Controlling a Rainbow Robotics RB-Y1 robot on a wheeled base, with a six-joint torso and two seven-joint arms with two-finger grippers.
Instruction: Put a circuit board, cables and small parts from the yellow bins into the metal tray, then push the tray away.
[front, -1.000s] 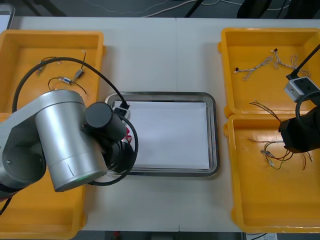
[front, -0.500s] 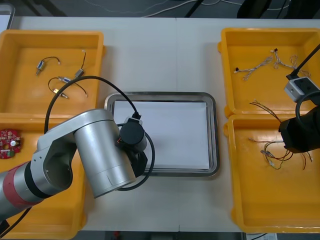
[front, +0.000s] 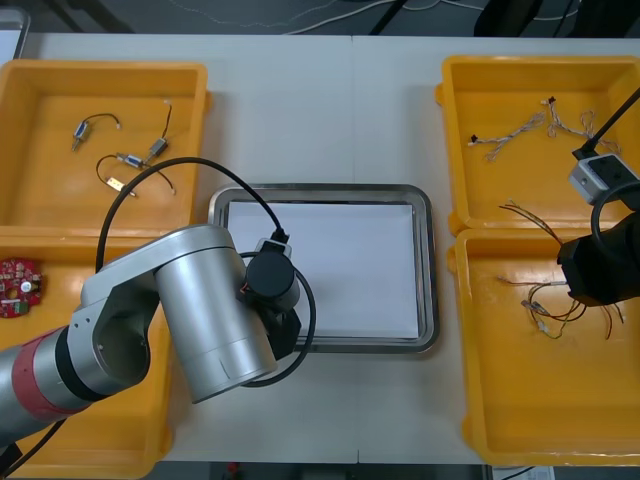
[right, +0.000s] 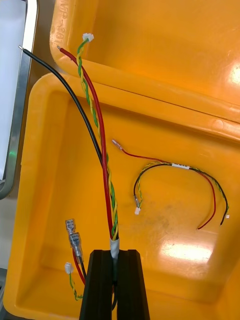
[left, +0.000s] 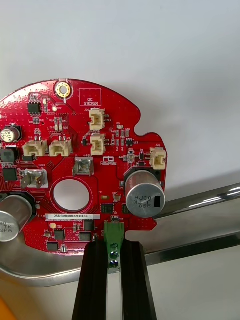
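**A:** What colour is the circuit board (left: 75, 170) in the left claw (left: 114, 245)?
**B:** Red with white print, cream sockets and silver cans. A green connector (left: 114, 236) sits between the black fingers (left: 92, 280).
**A:** And the metal tray (front: 428, 270)?
**B:** Shiny grey rim, white inside.
**A:** The right claw (right: 115, 256)?
**B:** Black too. Its cable bundle (right: 112, 220) is red, black and a green-and-yellow twist, with white plugs.
**A:** The bins (front: 105, 80)?
**B:** Yellow, on a pale grey surface (front: 320, 110).

Probably an electronics lab or workshop: a light table (front: 320, 110) carrying yellow bins (front: 450, 150) with cables (front: 520, 127), flanking a metal tray (front: 428, 270).
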